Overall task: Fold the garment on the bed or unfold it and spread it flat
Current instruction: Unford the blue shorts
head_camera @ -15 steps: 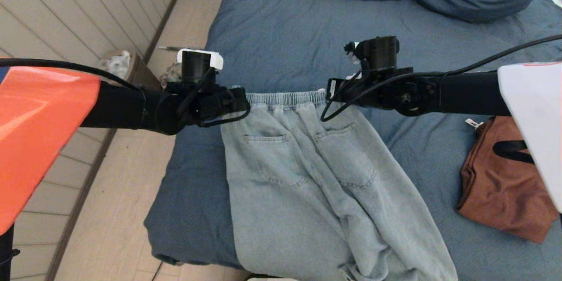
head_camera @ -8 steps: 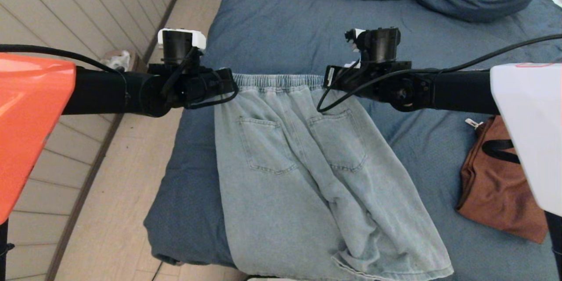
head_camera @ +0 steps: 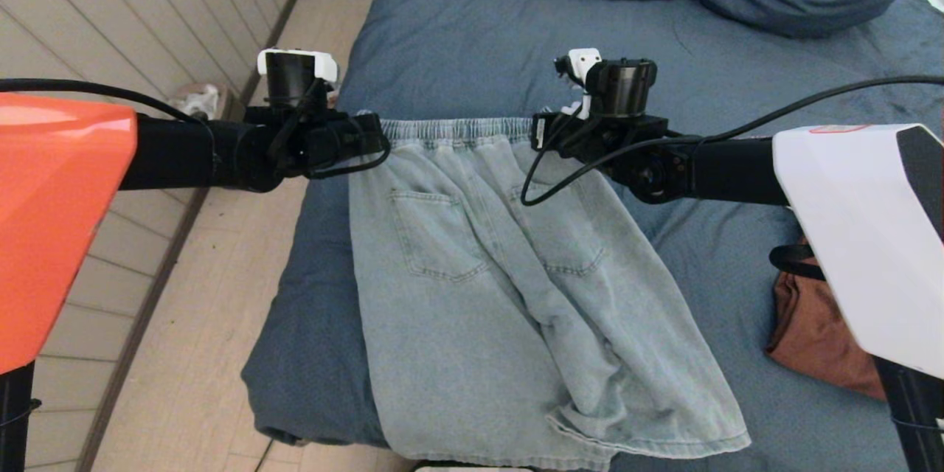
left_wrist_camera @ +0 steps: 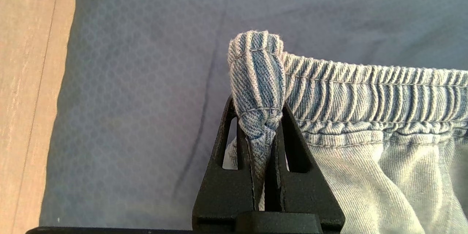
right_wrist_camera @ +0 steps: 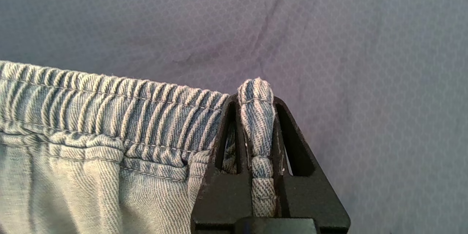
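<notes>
The pale denim jeans lie back-pockets-up on the bed, hems at its near edge; the left gripper pinches one end of the elastic waistband, the right gripper the other end; since a second ago both have carried the waistband farther up the bed and leftward, and the legs have drawn up flatter.

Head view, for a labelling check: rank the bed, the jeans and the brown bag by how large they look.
1. the bed
2. the jeans
3. the brown bag, though the right arm hides part of it, so its full extent is unsure.
</notes>
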### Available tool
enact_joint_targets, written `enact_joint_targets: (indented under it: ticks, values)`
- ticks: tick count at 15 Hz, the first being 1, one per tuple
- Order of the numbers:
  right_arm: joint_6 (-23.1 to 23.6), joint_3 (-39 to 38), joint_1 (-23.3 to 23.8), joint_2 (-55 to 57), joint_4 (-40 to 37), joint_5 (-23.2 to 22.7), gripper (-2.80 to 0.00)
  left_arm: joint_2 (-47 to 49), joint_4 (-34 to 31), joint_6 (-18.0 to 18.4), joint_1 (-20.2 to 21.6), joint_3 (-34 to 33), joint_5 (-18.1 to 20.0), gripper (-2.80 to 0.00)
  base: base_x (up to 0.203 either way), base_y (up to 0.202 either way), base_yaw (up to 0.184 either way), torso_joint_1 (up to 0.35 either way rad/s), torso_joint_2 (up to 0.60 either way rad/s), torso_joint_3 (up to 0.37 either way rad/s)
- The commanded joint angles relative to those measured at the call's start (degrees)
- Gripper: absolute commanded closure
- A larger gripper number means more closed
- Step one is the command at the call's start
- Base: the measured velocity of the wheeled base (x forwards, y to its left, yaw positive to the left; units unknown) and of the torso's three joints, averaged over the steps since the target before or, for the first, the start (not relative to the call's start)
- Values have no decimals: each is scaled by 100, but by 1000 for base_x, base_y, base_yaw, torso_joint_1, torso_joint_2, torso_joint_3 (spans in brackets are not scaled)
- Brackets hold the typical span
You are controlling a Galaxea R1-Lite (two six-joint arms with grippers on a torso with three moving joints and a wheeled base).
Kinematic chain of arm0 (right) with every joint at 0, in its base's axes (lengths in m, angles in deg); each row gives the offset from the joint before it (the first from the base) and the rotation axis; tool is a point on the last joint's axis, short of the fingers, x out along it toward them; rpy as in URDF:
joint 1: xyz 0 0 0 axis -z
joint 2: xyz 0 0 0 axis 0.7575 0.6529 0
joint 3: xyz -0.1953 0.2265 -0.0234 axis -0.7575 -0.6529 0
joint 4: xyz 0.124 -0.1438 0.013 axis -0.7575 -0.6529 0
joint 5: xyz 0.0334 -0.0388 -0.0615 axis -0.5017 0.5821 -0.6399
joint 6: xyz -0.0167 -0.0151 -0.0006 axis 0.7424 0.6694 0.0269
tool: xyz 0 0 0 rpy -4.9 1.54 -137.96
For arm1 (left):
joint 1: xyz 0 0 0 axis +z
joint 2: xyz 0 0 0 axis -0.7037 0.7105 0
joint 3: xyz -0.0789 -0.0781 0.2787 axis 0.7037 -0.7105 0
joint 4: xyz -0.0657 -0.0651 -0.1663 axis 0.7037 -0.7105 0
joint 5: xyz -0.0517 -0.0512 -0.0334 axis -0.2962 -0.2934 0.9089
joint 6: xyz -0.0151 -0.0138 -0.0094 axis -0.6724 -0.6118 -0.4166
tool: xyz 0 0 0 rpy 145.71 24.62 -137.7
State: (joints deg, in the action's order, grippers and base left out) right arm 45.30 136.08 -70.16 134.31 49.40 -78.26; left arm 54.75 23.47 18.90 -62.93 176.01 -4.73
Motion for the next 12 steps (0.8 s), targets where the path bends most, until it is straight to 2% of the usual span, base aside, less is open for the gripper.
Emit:
enact_joint_targets:
  ticks: [1, 4, 9, 10, 11, 12]
  values:
    - [112, 8, 9, 122, 122, 55, 0, 206, -9, 7, 87, 239, -23, 0, 0, 0, 0, 0, 0, 0]
    - [481, 7, -16, 174, 487, 140, 0, 239, -11, 15, 160, 311, -27, 0, 0, 0, 0, 0, 0, 0]
    - [594, -9, -70, 173, 450, 248, 0, 163, -16, 6, 151, 227, -27, 0, 0, 0, 0, 0, 0, 0]
    - [615, -9, -70, 183, 458, 285, -103, 160, -28, 6, 151, 223, -53, 0, 0, 0, 0, 0, 0, 0]
    - [624, -9, -70, 163, 455, 304, -280, 169, -38, 14, 151, 256, -136, -280, 0, 0, 0, 0, 0, 0]
    - [624, -9, -62, 148, 455, 284, -280, 150, -29, 15, 151, 243, -166, -280, 0, 0, 0, 0, 0, 0]
